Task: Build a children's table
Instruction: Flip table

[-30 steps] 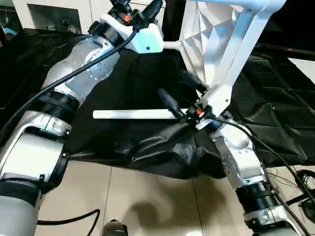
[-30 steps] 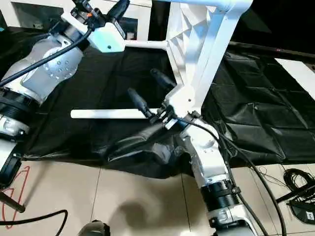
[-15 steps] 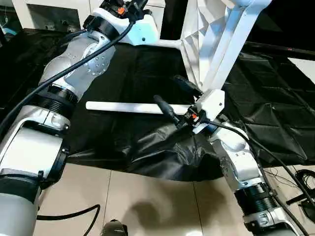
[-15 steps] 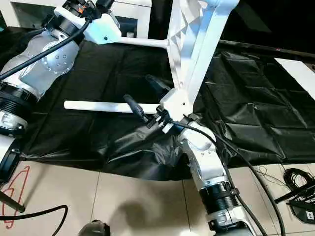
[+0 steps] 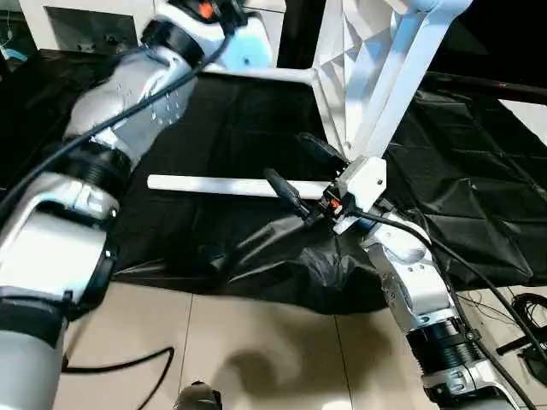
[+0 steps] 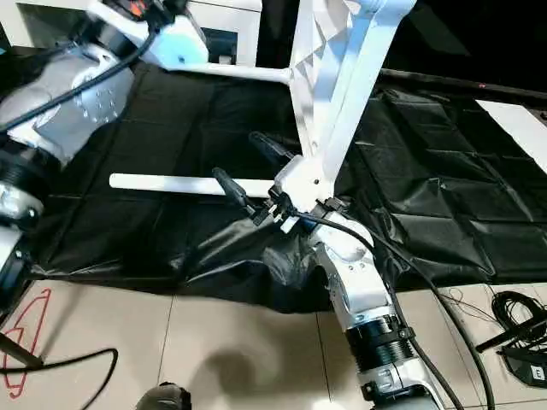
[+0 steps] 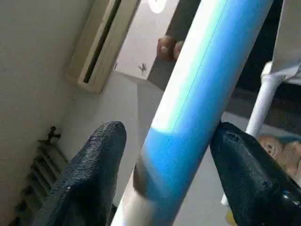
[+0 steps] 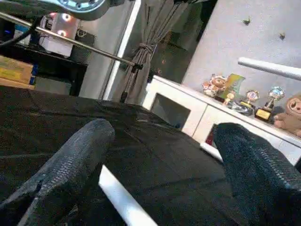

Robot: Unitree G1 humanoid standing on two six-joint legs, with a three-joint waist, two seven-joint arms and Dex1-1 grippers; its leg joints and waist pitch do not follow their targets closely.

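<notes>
The white table top (image 5: 363, 47) stands on edge at the back centre, its ribbed underside facing me. One white leg (image 5: 269, 74) sticks out of it to the left, and my left gripper (image 5: 214, 13) is open around that tube (image 7: 188, 108). The table top's edge slants down toward my right wrist. Another fitted leg (image 5: 214, 184) sticks out to the left above the black sheet. My right gripper (image 5: 301, 169) is open just above that leg's right end, with the leg (image 8: 124, 200) lying below the gap between its fingers.
The black sheet (image 5: 479, 196) covers the work table and bunches up at its near edge (image 5: 282, 256). Beige tiles (image 5: 256, 350) lie in front of it. A white cabinet (image 5: 85, 21) stands at the back left. Cables (image 5: 534, 316) trail at the right.
My left arm has swung up and back. The right gripper has shifted slightly left over the lower leg and stays open.
</notes>
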